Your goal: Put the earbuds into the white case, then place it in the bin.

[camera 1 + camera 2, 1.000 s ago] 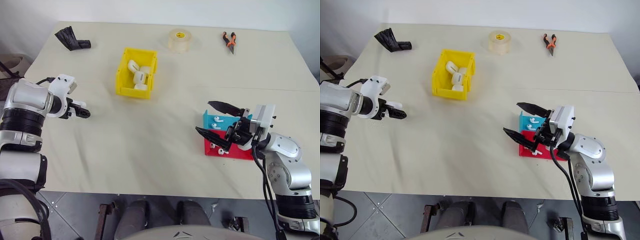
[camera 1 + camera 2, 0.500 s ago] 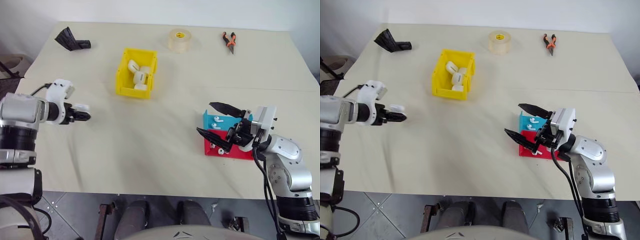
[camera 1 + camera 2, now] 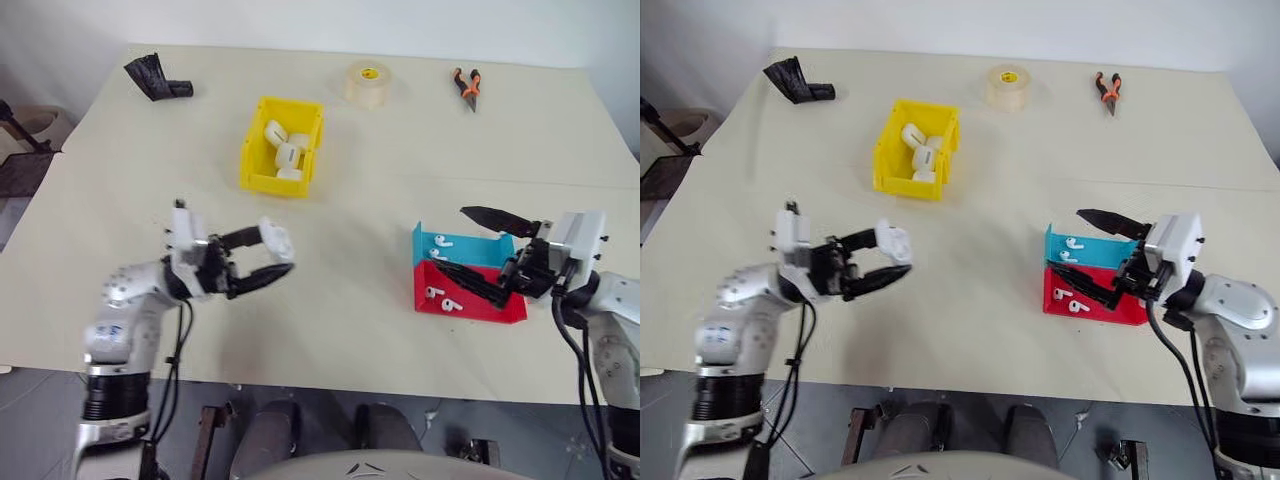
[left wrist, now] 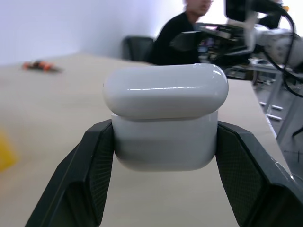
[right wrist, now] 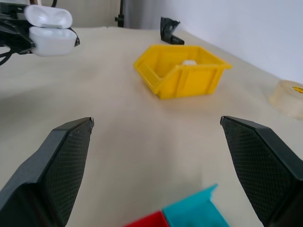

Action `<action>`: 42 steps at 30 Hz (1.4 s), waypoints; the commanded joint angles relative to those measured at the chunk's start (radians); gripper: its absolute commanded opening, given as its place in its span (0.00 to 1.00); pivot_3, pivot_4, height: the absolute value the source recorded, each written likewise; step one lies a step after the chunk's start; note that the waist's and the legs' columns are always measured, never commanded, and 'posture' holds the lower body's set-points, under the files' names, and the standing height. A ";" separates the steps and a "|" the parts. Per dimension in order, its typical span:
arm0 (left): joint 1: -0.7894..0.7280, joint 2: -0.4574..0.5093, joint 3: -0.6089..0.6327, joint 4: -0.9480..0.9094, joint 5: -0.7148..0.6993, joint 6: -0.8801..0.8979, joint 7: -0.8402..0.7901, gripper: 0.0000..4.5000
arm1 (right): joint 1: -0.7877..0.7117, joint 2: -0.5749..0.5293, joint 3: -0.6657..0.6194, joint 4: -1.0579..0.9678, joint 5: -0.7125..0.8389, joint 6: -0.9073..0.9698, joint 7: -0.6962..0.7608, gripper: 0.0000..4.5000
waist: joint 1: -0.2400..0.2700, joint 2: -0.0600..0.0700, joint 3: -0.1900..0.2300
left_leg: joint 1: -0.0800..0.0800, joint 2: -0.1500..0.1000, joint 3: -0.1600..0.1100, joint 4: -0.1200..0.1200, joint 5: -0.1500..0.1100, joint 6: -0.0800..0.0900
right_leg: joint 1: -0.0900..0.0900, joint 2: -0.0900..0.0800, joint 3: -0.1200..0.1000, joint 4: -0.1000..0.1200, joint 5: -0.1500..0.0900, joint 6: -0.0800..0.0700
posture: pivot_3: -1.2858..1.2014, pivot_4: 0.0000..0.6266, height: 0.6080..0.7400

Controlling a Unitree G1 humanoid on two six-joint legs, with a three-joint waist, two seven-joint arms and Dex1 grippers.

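Your left gripper [image 3: 268, 254] is clamped on the small glossy white rounded case [image 4: 165, 116], holding it by its two sides above the beige desk [image 3: 340, 260], in toward the near-left part of the top. In the right wrist view the lid stands open, swung up from the body.

Your right gripper [image 3: 478, 245] stands with its two black fingers spread wide and nothing between them, over the pair of small plastic trays near the desk's near-right corner. The blue tray [image 3: 455, 247] lies just behind the red tray [image 3: 470, 297], the two touching. Two tiny white earbuds lie in the blue tray; two more earbuds [image 3: 440, 297] lie in the red one.

The bright yellow open-top plastic bin [image 3: 281, 145] sits toward the far-left of centre, well apart from both grippers, with several white cases [image 3: 283, 150] already in it.

Along the far edge: a black crumpled object [image 3: 156, 77] at the far-left corner, a roll of clear tape [image 3: 368, 83] near the middle, and orange-handled pliers [image 3: 467, 84] to the right.

A seated person [image 4: 182, 33] shows beyond the desk in the left wrist view.
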 commanded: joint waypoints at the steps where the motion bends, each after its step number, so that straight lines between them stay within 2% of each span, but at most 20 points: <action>1: -0.020 -0.073 -0.091 0.011 0.022 -0.122 -0.018 0.62 | 0.069 -0.039 -0.122 -0.055 0.031 0.018 0.004 1.00 | 0.003 0.000 0.000 | 0.000 0.000 0.000 0.000 0.000 0.000 | 0.001 0.000 -0.001 -0.003 0.000 0.000 | 0.52 0.24 1.00; 3: -0.043 -0.118 -0.145 0.059 0.041 -0.192 -0.048 0.62 | 0.132 -0.058 -0.185 -0.062 0.019 0.015 0.017 1.00 | 0.006 0.000 0.000 | 0.000 0.000 0.001 0.000 0.001 0.001 | 0.002 0.000 -0.002 -0.005 0.000 0.001 | 0.52 0.24 1.00; 7: -0.109 -0.188 -0.205 0.139 0.019 -0.174 -0.063 0.62 | 0.264 -0.073 -0.331 -0.069 0.016 0.030 0.029 1.00 | 0.009 0.000 0.000 | 0.000 -0.001 0.001 0.000 0.001 0.002 | 0.003 0.000 -0.004 -0.005 0.001 0.001 | 0.52 0.24 1.00; 11: -0.169 -0.200 -0.321 0.260 0.085 -0.349 -0.244 0.62 | 0.440 -0.090 -0.456 -0.110 -0.042 0.125 -0.008 1.00 | 0.007 0.003 -0.002 | 0.000 -0.001 0.003 -0.001 0.001 0.003 | 0.003 0.000 -0.003 -0.006 0.001 0.001 | 0.52 0.24 1.00; 16: -0.213 -0.227 -0.330 0.340 0.077 -0.392 -0.266 0.62 | 0.513 -0.080 -0.495 -0.196 -0.011 0.163 0.001 1.00 | -0.002 0.004 -0.002 | 0.001 0.001 0.005 -0.001 0.001 0.003 | 0.003 0.001 -0.003 -0.007 0.001 0.002 | 0.52 0.24 1.00; 20: -0.223 -0.230 -0.329 0.372 0.094 -0.432 -0.257 0.62 | 0.519 -0.130 -0.467 -0.268 -0.028 0.265 -0.037 1.00 | 0.001 0.005 -0.003 | 0.001 0.001 0.005 -0.002 0.001 0.003 | 0.003 0.001 -0.002 -0.007 0.001 0.002 | 0.52 0.24 1.00; 25: -0.249 -0.224 -0.341 0.412 0.167 -0.447 -0.194 0.62 | 0.391 -0.369 -0.282 -0.351 -0.013 0.524 -0.101 1.00 | 0.003 0.005 -0.003 | 0.001 0.000 0.003 0.000 0.001 0.003 | 0.004 0.000 -0.003 -0.008 0.001 0.002 | 0.52 0.24 1.00; 27: -0.256 -0.226 -0.343 0.422 0.190 -0.455 -0.169 0.62 | 0.292 -0.457 -0.156 -0.348 -0.026 0.575 -0.117 1.00 | 0.004 0.005 -0.003 | 0.000 0.000 0.003 0.000 0.001 0.003 | 0.003 0.000 -0.003 -0.008 0.001 0.002 | 0.52 0.24 1.00; 30: -0.262 -0.228 -0.344 0.427 0.207 -0.462 -0.141 0.62 | 0.144 -0.532 0.037 -0.312 -0.092 0.594 -0.143 1.00 | 0.005 0.005 -0.003 | -0.001 0.000 0.001 0.000 0.001 0.003 | 0.003 0.000 -0.003 -0.008 0.001 0.002 | 0.52 0.24 1.00; 36: -0.246 -0.222 -0.358 0.390 0.202 -0.445 -0.129 0.62 | -0.046 -0.559 0.286 -0.213 -0.191 0.593 -0.099 1.00 | 0.004 0.005 -0.003 | -0.003 -0.002 0.000 0.000 0.001 0.004 | 0.002 -0.001 -0.005 -0.008 0.001 0.002 | 0.52 0.24 1.00; 42: -0.237 -0.222 -0.367 0.369 0.201 -0.430 -0.116 0.62 | -0.219 -0.524 0.441 -0.135 -0.265 0.606 -0.058 1.00 | 0.000 0.005 -0.003 | -0.003 -0.001 0.000 0.000 0.001 0.003 | 0.001 0.000 -0.005 -0.009 0.001 0.002 | 0.52 0.24 1.00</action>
